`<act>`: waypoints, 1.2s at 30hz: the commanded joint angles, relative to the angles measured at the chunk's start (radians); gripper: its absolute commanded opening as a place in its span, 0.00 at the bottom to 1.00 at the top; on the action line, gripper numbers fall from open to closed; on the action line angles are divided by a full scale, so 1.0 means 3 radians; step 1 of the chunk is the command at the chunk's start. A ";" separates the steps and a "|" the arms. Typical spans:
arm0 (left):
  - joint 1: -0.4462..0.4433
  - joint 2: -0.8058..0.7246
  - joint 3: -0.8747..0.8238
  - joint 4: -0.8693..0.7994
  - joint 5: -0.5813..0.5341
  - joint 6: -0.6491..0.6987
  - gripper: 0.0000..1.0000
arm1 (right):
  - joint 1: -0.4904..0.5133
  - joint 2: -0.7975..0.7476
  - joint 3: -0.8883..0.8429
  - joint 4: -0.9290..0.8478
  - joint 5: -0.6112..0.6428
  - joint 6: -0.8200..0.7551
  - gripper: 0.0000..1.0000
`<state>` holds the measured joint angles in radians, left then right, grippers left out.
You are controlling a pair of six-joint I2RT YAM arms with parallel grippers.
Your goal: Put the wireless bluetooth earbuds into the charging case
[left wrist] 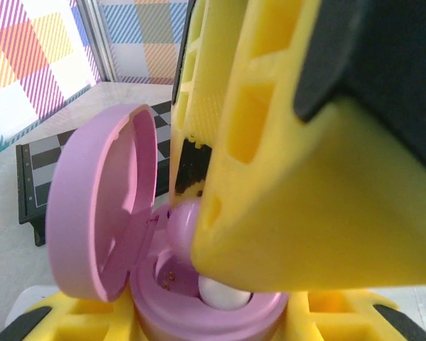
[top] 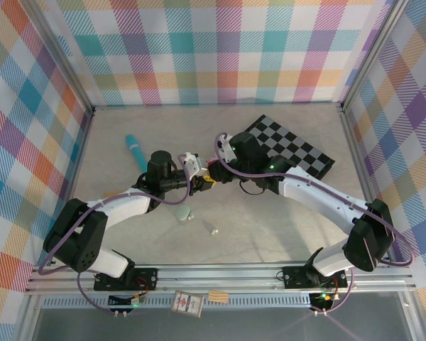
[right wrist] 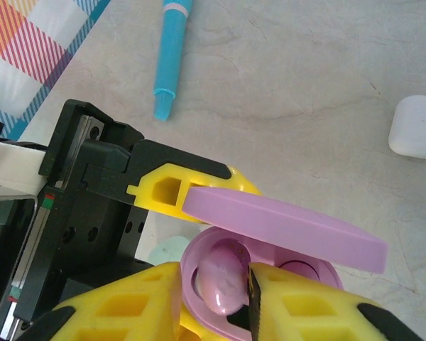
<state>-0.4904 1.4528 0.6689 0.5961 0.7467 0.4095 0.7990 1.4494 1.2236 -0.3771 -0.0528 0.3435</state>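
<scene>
- My left gripper (left wrist: 199,325) is closed on the base of the lilac charging case (left wrist: 206,302). One yellow finger sits on each side of it, holding it off the table with the cavity facing my other arm.
- The case's lid (left wrist: 103,202) stands swung open on its hinge, nearly upright, just beside the outer face of my right finger.
- My right gripper (right wrist: 214,302) reaches into the open case from the side away from the lid, jaws set narrow with the lilac earbud (right wrist: 224,280) between them. The bud lies against the dark pad of one finger. I cannot tell whether the other finger presses on it or has let go.
- The relation that matters: the lilac earbud is right at the case's cavity, on the hinge side and below the lid's edge. Its rounded body is at the rim of the well and its long axis seems to run down into it.
- A white part, most likely the lilac earbud's own tip, sits low in the same well, on the side away from the hinge.
- I judge that the right arm has the next move. It calls for a short push along the bud's own axis, clear of the lid, while the left gripper holds the case.
- The risk, as I see it, is the bud tipping onto the rim.
- On the table well apart from the case lie a blue pen (right wrist: 172,57) and a white case (right wrist: 415,128).
</scene>
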 commanded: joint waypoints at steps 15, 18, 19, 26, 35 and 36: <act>-0.0027 -0.0049 0.0006 0.0158 0.0027 0.0077 0.28 | -0.0110 -0.0708 -0.0481 0.0509 -0.0213 0.0275 0.46; -0.0028 -0.0062 -0.0027 0.0231 0.0056 0.0100 0.28 | -0.0261 -0.0744 -0.0439 0.0518 -0.0217 0.0452 0.54; -0.0027 -0.0070 -0.0026 0.0231 0.0064 0.0106 0.28 | -0.0301 -0.0700 -0.0364 0.0449 -0.0162 0.0511 0.56; -0.0027 -0.0087 -0.0016 0.0210 0.0093 0.0118 0.29 | -0.0469 -0.0025 0.0431 -0.0486 0.0179 0.0710 0.61; -0.0017 -0.0146 0.0025 0.0074 -0.0024 0.0109 0.29 | -0.0480 0.0188 0.0610 -0.0844 -0.0149 0.0620 0.66; -0.0014 -0.0144 0.0025 0.0096 -0.0012 0.0077 0.29 | -0.0480 0.0140 0.0571 -0.0860 -0.0141 0.0595 0.66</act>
<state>-0.4904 1.4422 0.6674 0.5991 0.7349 0.4202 0.6540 1.5314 1.3998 -0.5720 -0.0662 0.5381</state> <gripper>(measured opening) 0.351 0.663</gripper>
